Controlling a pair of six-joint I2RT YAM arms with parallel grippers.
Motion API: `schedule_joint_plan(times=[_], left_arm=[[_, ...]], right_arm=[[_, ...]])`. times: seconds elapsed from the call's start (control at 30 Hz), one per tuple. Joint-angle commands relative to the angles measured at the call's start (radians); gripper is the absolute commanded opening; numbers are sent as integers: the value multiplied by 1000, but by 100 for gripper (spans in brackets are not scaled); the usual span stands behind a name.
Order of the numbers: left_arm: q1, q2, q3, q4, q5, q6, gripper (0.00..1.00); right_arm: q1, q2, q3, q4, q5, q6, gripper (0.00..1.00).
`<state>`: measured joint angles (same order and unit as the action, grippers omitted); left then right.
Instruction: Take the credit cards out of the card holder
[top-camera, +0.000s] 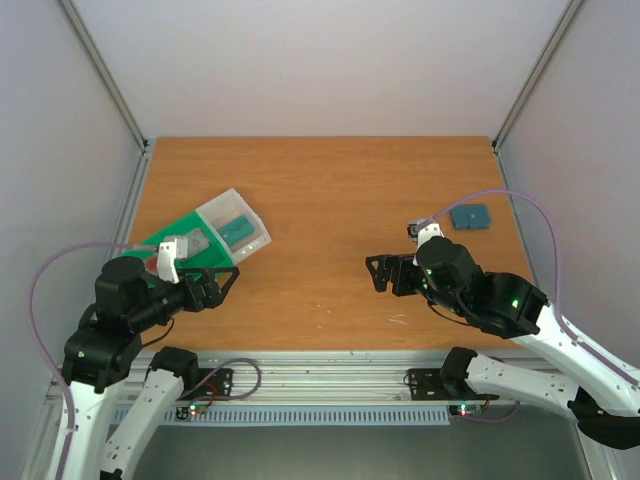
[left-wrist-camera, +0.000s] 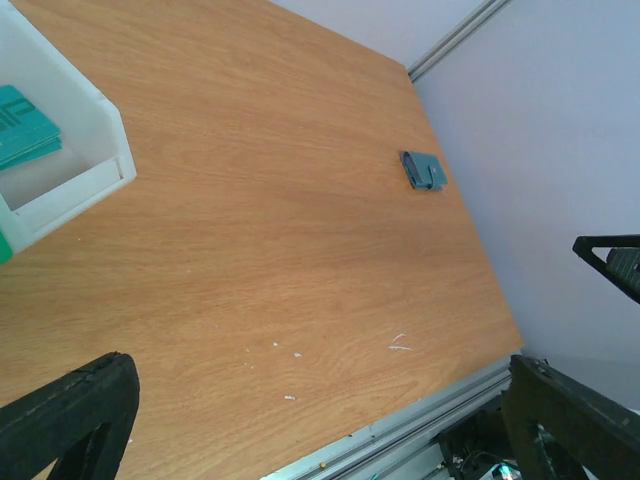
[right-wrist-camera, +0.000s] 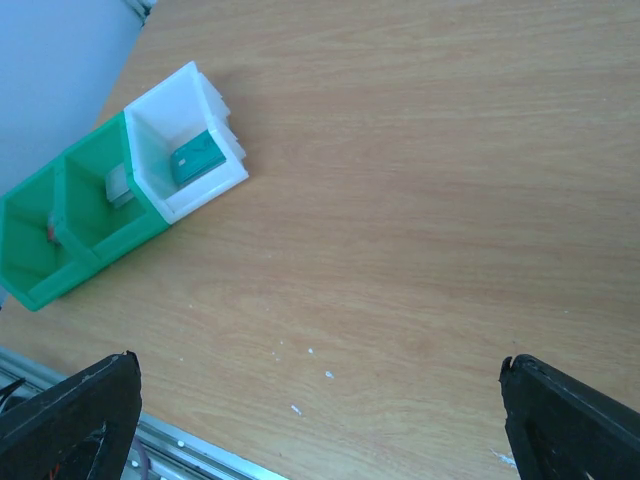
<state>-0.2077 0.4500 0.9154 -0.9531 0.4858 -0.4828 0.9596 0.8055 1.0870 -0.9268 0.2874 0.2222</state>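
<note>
The slate-blue card holder (top-camera: 469, 216) lies flat and seemingly folded shut on the far right of the table (top-camera: 320, 180), well apart from both arms. No credit cards show outside it, so they are presumably tucked inside. The left gripper (top-camera: 222, 288) and the right gripper (top-camera: 373, 275) hover near the front edge with jaws spread wide and empty, which looks like a ready pose before any reach. The right gripper sits nearer the holder but faces away from it, toward the green tray (top-camera: 150, 243), so it would need to turn first.
</note>
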Motion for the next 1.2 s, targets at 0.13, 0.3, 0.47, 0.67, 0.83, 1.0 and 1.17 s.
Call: schedule_joint_plan(times=[0.13, 0.3, 0.47, 0.67, 0.83, 1.0, 1.17], left_arm=[[7, -3, 5, 37, -19, 1, 99], [7, 37, -10, 13, -48, -6, 99], [7, 73, -10, -23, -143, -5, 99], [7, 111, 2, -14, -124, 48, 99], [7, 107, 4, 59, -84, 84, 99], [7, 101, -20, 97, -118, 95, 99], [7, 79, -72, 117, -177, 105, 99]], right_arm=[[8, 27, -5, 33, 104, -10, 98], [8, 153, 48, -2, 295, -43, 99], [-4, 361, 164, -63, 565, -118, 98], [-137, 631, 268, -71, 712, -253, 97], [-315, 804, 306, 4, 641, -358, 88], [-479, 957, 312, 63, 548, -408, 77], [-576, 1135, 378, 56, 589, -456, 56]])
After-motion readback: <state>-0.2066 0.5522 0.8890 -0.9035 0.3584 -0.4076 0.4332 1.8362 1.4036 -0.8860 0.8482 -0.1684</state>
